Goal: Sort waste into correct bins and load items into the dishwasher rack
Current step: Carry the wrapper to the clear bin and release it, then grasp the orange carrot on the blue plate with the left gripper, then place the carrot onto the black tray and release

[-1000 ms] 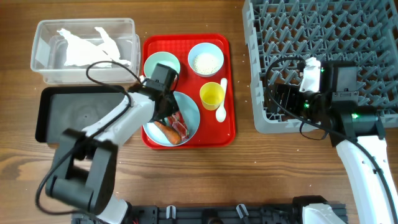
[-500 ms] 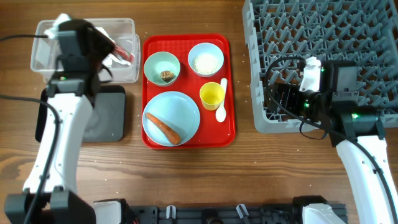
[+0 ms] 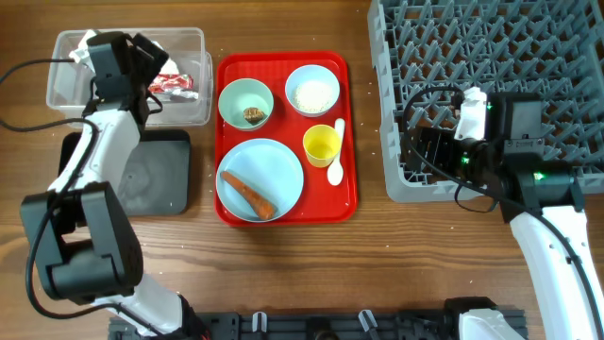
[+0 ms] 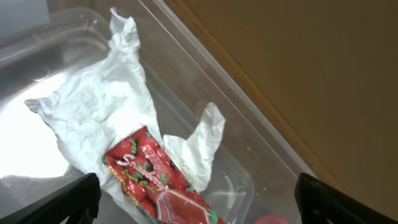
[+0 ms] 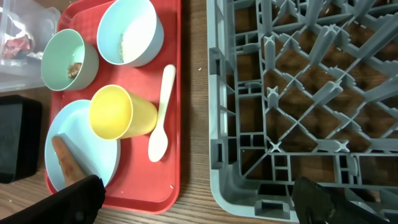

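My left gripper [image 3: 151, 74] hangs open over the clear tub [image 3: 66, 85]. The red-and-white wrapper [image 4: 161, 186] lies loose below it, on the crumpled napkin [image 4: 106, 106]. On the red tray, the blue plate [image 3: 280, 162] carries the orange stick [image 3: 248, 194]. One bowl [image 3: 229, 94] holds a brown scrap [image 3: 253, 114] and the other bowl [image 3: 312, 76] holds rice. The yellow cup [image 3: 322, 144] and white spoon [image 3: 337, 159] sit beside them. My right gripper [image 3: 425, 151] is open and empty over the front-left corner of the grey rack [image 3: 491, 57].
The black tray [image 3: 160, 179] lies in front of the tub, partly under my left arm. The red serving tray [image 3: 283, 212] sits between the bins and the rack. Bare wood [image 5: 196, 124] separates the tray from the rack.
My left arm carried the wrapper from the plate to the clear tub, then opened and let it drop there. The right arm has not moved.
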You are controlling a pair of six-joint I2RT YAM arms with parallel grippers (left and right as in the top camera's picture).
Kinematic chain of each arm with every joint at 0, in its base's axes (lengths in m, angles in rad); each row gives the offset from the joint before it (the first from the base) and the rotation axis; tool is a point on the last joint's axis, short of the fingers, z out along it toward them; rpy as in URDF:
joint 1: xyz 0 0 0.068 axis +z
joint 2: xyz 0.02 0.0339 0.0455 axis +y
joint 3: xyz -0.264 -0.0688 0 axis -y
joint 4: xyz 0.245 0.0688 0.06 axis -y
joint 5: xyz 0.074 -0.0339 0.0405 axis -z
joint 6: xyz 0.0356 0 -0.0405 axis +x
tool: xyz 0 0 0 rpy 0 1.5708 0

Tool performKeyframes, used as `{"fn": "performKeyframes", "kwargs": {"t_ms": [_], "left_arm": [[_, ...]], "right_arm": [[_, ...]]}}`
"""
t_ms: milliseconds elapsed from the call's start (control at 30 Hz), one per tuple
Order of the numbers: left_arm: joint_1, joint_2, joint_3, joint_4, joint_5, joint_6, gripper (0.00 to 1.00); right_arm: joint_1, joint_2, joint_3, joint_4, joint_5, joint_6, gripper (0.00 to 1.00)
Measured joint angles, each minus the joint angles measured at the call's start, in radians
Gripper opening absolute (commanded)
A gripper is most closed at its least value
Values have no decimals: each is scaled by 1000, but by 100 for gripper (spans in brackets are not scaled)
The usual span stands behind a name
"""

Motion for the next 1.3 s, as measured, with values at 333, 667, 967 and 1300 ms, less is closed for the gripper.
{"fn": "performKeyframes", "kwargs": {"t_ms": [333,667,967,1300], "left_arm": [[-99,-412,9,-641,152,-8,100],[-395,-457,-240,-861,183,-323,72],[-440,-416,-441,-597,184,-397,71],[-440,-212,-429,-422,185,-332,18]], "right_arm": [[0,1,0,18,0,0,100],[0,1,0,45,0,0,100],[0,1,0,46,0,0,100],[0,1,0,44,0,0,100]]}}
